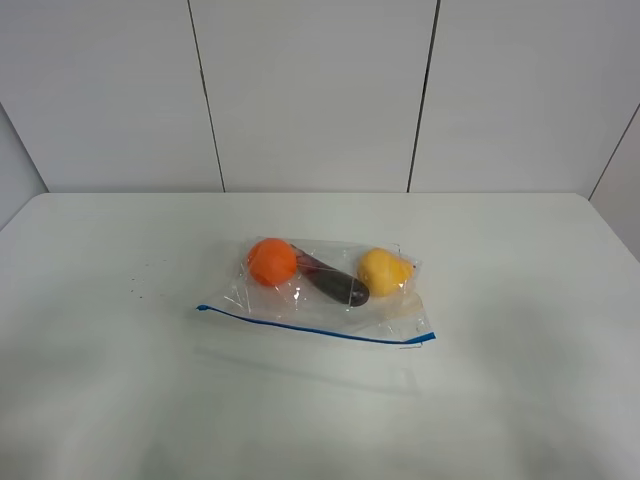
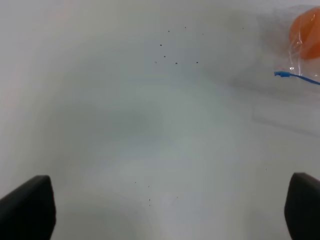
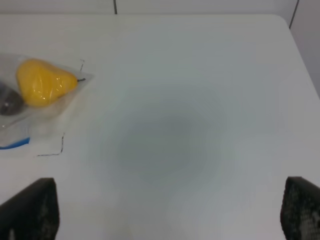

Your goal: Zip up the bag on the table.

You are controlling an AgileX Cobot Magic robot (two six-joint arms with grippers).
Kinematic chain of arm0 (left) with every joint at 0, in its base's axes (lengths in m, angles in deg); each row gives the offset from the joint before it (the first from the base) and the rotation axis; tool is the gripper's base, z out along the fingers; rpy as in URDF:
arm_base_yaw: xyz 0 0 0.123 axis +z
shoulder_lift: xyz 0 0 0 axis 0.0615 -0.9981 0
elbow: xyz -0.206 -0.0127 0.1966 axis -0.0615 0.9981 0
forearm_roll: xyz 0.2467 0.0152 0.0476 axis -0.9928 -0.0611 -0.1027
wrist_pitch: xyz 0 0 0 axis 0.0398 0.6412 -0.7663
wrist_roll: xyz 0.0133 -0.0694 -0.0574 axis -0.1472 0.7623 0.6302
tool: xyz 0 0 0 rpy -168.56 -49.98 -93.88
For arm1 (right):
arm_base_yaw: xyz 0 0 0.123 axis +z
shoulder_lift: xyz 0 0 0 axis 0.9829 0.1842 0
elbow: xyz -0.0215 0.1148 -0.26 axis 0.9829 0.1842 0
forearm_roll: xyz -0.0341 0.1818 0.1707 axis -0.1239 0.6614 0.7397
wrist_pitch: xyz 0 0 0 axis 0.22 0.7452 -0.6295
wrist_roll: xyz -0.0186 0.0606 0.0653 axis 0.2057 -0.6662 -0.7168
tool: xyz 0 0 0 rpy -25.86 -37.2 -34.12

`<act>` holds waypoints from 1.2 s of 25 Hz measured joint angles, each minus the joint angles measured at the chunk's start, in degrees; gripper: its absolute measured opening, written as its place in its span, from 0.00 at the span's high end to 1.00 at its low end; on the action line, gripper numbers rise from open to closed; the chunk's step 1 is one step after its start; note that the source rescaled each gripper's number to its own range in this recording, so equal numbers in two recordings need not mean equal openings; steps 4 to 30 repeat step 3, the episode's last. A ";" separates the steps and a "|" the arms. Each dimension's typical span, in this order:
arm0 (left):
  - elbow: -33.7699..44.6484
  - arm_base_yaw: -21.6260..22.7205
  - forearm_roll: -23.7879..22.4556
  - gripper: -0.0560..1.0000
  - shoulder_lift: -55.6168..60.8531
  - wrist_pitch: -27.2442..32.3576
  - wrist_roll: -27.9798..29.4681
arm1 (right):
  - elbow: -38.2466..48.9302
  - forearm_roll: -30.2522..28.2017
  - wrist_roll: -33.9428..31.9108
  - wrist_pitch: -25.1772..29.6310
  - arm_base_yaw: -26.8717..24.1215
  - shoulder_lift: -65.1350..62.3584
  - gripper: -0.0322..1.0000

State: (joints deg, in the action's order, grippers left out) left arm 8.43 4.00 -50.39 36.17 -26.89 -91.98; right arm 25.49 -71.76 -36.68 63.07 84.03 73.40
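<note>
The clear bag lies flat in the middle of the white table, its blue zipper strip along the near edge. Through the plastic show an orange ball, a dark oblong item and a yellow pear shape. Neither arm appears in the high view. My left gripper is open over bare table, with the bag's orange end and the strip's tip off to one side. My right gripper is open too, apart from the bag's yellow end.
A white panelled wall stands behind the table's far edge. Small dark specks dot the tabletop to the left of the bag. The table's right edge shows in the right wrist view.
</note>
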 joint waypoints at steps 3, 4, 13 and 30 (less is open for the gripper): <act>0.00 0.00 0.00 0.01 0.00 0.00 0.00 | 0.00 0.00 0.00 0.00 0.00 0.00 0.02; 0.00 0.00 0.00 0.01 0.00 0.00 0.00 | 0.00 0.00 0.00 0.00 0.00 0.00 0.02; 0.00 0.00 0.00 0.01 0.00 0.00 0.00 | 0.00 0.00 0.00 0.00 0.00 0.00 0.02; 0.00 0.00 0.00 0.01 0.00 0.00 0.00 | 0.00 0.00 0.00 0.00 0.00 0.00 0.02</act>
